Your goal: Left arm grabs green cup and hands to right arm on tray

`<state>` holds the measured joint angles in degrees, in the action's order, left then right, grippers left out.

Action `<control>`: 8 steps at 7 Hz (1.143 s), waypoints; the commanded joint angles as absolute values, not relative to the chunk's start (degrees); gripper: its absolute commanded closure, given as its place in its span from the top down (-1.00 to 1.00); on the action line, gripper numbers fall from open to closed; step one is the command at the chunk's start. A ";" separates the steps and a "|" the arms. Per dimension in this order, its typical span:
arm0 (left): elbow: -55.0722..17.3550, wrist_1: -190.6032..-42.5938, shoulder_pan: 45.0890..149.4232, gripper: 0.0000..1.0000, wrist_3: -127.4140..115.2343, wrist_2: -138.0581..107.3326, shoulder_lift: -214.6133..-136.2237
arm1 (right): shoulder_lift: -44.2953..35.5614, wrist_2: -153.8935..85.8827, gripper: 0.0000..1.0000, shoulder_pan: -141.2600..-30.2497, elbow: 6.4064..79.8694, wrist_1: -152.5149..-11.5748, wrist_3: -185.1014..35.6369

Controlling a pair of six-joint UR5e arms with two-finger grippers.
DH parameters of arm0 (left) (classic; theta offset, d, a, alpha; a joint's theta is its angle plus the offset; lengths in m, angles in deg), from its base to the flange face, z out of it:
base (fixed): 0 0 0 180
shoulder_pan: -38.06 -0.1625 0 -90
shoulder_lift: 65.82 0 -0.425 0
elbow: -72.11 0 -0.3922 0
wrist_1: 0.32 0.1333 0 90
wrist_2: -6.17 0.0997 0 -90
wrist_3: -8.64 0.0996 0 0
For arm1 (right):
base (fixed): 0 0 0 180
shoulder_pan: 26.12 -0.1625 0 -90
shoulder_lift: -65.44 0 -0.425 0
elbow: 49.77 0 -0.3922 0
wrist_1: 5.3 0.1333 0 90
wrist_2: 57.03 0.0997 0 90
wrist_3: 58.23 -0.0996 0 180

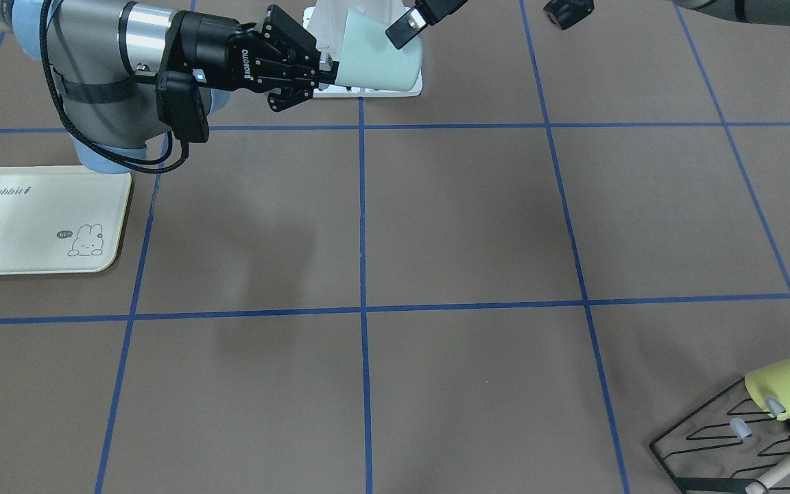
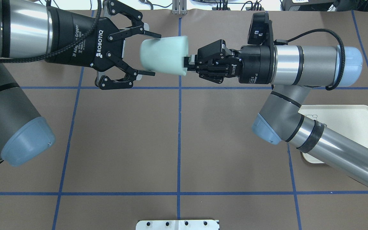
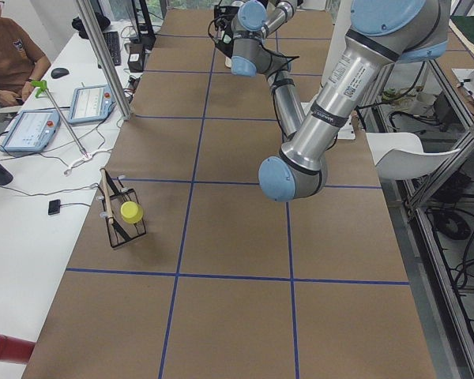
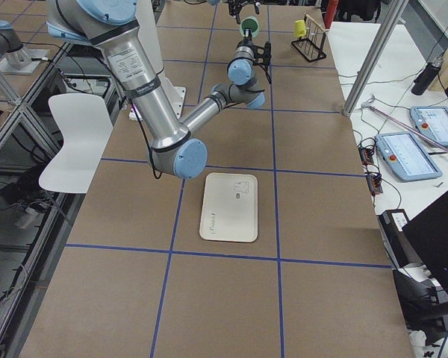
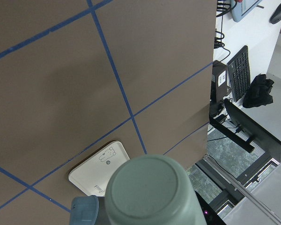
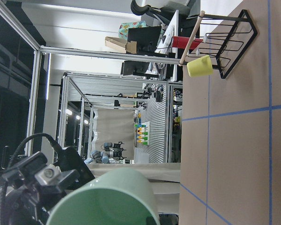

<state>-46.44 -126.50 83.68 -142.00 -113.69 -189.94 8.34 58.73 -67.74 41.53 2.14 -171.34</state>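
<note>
The green cup (image 2: 164, 56) hangs on its side in the air over the table's middle, near the robot's side. My right gripper (image 2: 186, 64) is shut on the cup's rim; it also shows in the front view (image 1: 332, 70). My left gripper (image 2: 157, 54) is open, with its fingers (image 2: 150, 33) on either side of the cup's closed end and small gaps to it. The left wrist view shows the cup's base (image 5: 152, 192). The right wrist view shows its open mouth (image 6: 107, 197). The cream tray (image 2: 347, 124) lies flat under the right arm and also shows in the front view (image 1: 38, 219).
A yellow cup (image 1: 789, 384) sits on a black wire rack (image 1: 731, 439) at the far corner on the left arm's side. A white base plate (image 1: 367, 89) is at the robot's edge. An operator sits at a side desk (image 3: 8, 55).
</note>
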 commanded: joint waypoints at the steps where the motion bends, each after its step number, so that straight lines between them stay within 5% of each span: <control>1: -46.45 -126.53 83.68 1.00 -141.83 -113.63 -189.93 | 8.14 58.64 -1.00 -67.70 41.55 2.09 -171.26; 4: -46.45 -126.53 83.76 1.00 -141.57 -113.71 -189.66 | 5.59 58.55 -1.00 -73.46 39.89 -0.79 -168.73; 8: -46.37 -125.30 84.64 1.00 -121.16 -113.71 -187.92 | 4.98 77.32 -1.00 -87.44 40.67 -35.01 -136.98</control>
<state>-46.40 -125.56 84.28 -129.14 -113.79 -188.93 5.37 71.63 -83.41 40.47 -24.32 -147.76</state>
